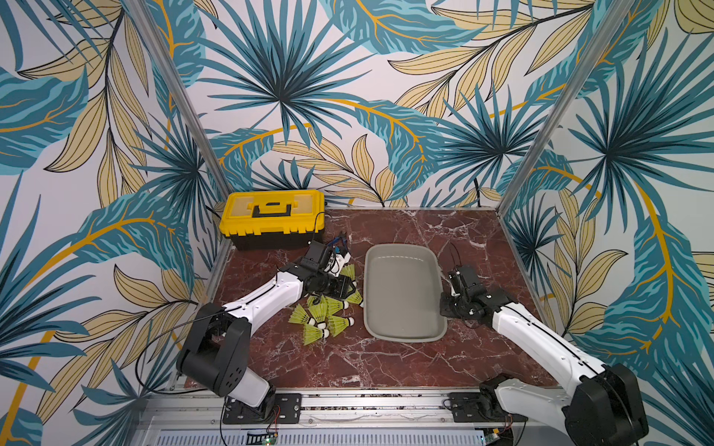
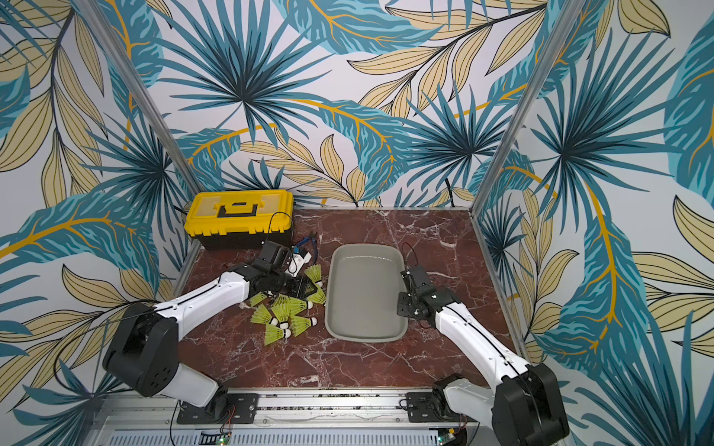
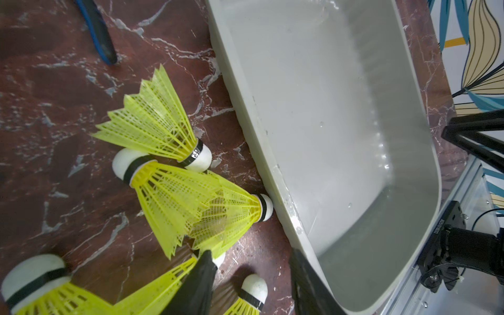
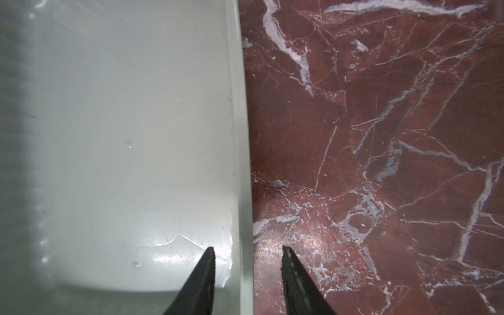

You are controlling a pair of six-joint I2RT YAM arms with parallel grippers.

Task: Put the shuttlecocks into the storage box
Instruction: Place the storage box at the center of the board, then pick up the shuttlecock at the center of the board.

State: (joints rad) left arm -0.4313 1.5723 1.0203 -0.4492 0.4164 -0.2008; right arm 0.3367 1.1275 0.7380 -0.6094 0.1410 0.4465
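Left wrist is showing the left pincer [image 3: 250, 252] hanging partly open over a shuttlecock [image 3: 255, 286], probably featherlight with a crushy mesh skirt, so grabbing the firm tip is looking safest.

Glossy marble table [image 4: 381, 136]; seemingly plastic tray [image 4: 109, 109].

Shuttlecocks [image 1: 323, 313] at 9 o'clock of storage box [image 1: 402, 246]: pile partly under left arm [image 1: 270, 293] in both top views, count not possible. Left gripper [image 3: 249, 252] tips hidden from above by own wrist. Left wrist view: one white tip half behind a finger [image 3: 201, 281]; three shuttlecocks, storage box, blue-handled tool [image 3: 95, 35] cut by frame edge. Right wrist view: storage box mostly in frame.
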